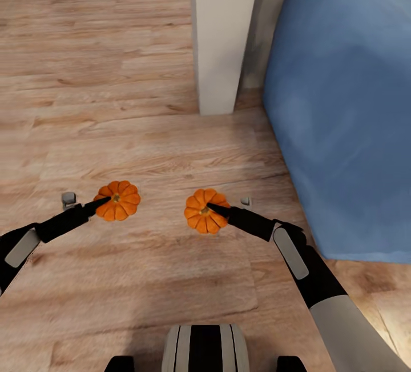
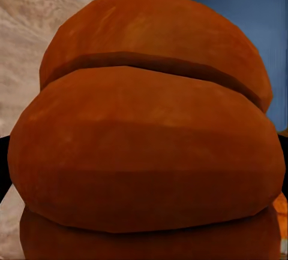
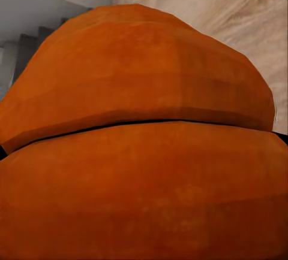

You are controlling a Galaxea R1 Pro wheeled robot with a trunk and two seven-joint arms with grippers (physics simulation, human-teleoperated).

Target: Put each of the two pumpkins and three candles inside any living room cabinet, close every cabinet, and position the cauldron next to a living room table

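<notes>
Two orange ribbed pumpkins hang over the wood floor in the head view. My left gripper [image 1: 104,201] is shut on the left pumpkin [image 1: 121,203], its dark finger lying across the top near the stem. My right gripper [image 1: 212,207] is shut on the right pumpkin [image 1: 201,220] in the same way. Up close in the left wrist view, the left pumpkin [image 2: 144,146] has slivers of dark finger at both sides. In the right wrist view the right pumpkin [image 3: 144,170] looms just as close. The cabinet, candles, cauldron and table are out of view.
A blue sofa [image 1: 348,109] stands along the right. A white pillar [image 1: 220,35] rises ahead, just left of the sofa. Open wood floor [image 1: 103,75] stretches to the left and ahead. Two small grey parts [image 1: 69,199] sit low beside the pumpkins.
</notes>
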